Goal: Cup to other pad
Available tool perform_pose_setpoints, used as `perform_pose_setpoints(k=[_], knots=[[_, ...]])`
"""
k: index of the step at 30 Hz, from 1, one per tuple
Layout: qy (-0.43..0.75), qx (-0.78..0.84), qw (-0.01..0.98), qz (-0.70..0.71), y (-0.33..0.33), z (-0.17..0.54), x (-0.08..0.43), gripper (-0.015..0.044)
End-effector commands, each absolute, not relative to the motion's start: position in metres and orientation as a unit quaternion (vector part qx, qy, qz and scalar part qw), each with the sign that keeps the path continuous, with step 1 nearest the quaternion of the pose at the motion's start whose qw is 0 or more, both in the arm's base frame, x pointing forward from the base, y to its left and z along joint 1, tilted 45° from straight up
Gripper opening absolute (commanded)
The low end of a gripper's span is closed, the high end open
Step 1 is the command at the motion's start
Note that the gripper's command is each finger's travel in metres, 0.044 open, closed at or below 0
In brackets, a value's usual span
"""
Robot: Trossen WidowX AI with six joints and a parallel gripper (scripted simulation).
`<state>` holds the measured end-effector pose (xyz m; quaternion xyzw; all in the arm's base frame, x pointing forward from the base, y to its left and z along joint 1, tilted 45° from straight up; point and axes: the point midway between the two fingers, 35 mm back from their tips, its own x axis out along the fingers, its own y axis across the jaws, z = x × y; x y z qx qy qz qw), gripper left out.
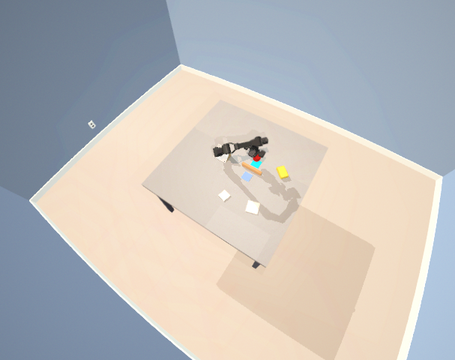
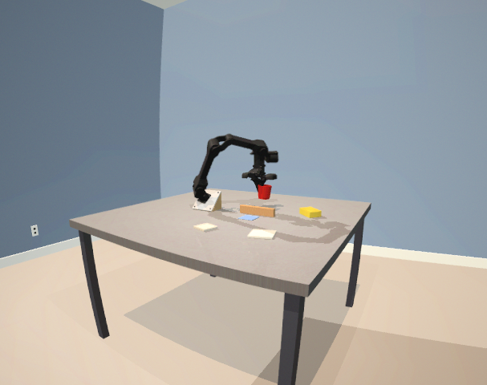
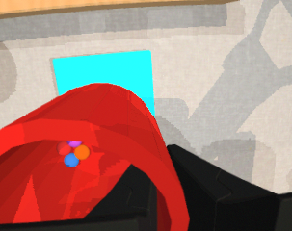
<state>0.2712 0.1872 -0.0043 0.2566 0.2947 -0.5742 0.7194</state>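
The red cup [image 1: 256, 158] [image 2: 264, 192] [image 3: 104, 103] is held in the air above the table, roughly upright. My gripper [image 2: 260, 184] [image 3: 159, 155] is shut on the cup's wall, one finger inside and one outside. Several marbles [image 3: 74, 153] lie in the bottom of the cup. The cyan pad [image 1: 255, 164] [image 3: 104, 69] lies below the cup, partly covered by it in the wrist view; it is hidden in the exterior view. The light blue pad [image 1: 246, 177] [image 2: 249, 217] lies on the far side of the orange bar from the cyan pad.
The orange bar [image 1: 251, 168] [image 2: 257, 210] [image 3: 88, 8] stands between the two pads. A yellow block [image 1: 282, 172] [image 2: 310, 212] lies to the right. Two pale flat blocks, one smaller [image 1: 224, 195] [image 2: 204, 227] and one larger [image 1: 252, 207] [image 2: 261, 234], lie nearer the front edge.
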Motion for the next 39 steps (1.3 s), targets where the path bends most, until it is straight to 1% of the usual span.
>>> perform_pose_setpoints(k=[1,39], knots=[[0.294,0.255,0.719,-0.576,0.185,-0.011,0.272,0.0],[0.293,0.255,0.719,-0.576,0.15,-0.048,0.281,0.0]])
